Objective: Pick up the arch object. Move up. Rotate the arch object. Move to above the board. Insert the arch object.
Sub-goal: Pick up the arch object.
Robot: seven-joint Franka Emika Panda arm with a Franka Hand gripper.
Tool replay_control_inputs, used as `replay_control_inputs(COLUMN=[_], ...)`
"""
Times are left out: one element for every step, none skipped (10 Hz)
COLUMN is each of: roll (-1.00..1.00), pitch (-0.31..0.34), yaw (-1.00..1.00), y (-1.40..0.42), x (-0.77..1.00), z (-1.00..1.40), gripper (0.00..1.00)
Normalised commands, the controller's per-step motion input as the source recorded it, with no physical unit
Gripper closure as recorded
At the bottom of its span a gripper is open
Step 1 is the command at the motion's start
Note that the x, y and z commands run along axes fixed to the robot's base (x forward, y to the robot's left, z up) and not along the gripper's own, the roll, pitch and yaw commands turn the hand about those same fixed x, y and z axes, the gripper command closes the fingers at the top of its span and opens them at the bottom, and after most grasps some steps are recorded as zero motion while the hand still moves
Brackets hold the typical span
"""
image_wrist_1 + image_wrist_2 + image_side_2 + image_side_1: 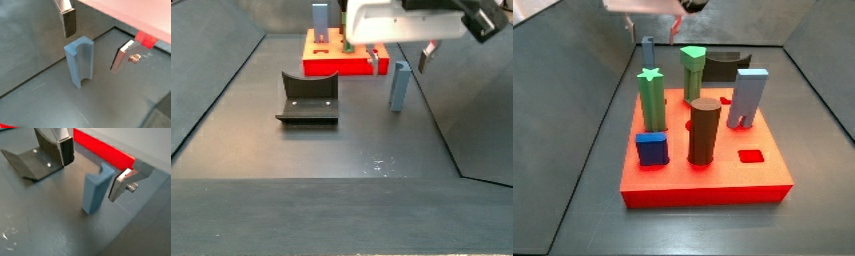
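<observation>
Both wrist views show the wide-open gripper (pixel 92 42) flanking the upright blue-grey arch object (pixel 79 62).

Robot lab test cell, grey walled enclosure (pixel 225 80), fixture (pixel 307 98), tool (pixel 406 52) overhead

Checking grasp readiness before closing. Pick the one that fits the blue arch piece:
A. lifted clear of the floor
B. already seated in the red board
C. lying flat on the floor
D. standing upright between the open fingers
D: the arch piece stands on the floor, the gripper open either side of it, untouched.
</observation>
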Motion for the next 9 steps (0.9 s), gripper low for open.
replay_control_inputs(roll=[-0.11, -0.12, -0.09, -0.10, -0.20, -0.09, 0.00, 0.00, 0.00], pitch=[0.000, 0.000, 0.000, 0.000, -0.007, -0.066, 0.000, 0.000, 0.000], yaw=[0.00, 0.00, 0.00, -0.03, 0.00, 0.00, 0.00, 0.00, 0.00], y=[-0.02, -0.06, -0.09, -0.16, -0.06, 0.00, 0.00, 0.00, 0.00], x=[-0.03, -0.02, -0.09, -0.03, 0.00, -0.02, 0.00, 0.00, 0.00], z=[-0.45, -0.46, -0.45, -0.36, -0.25, -0.05, 0.00, 0.00, 0.00], gripper=[0.00, 0.00, 0.00, 0.00, 0.00, 0.00, 0.00, 1.00, 1.00])
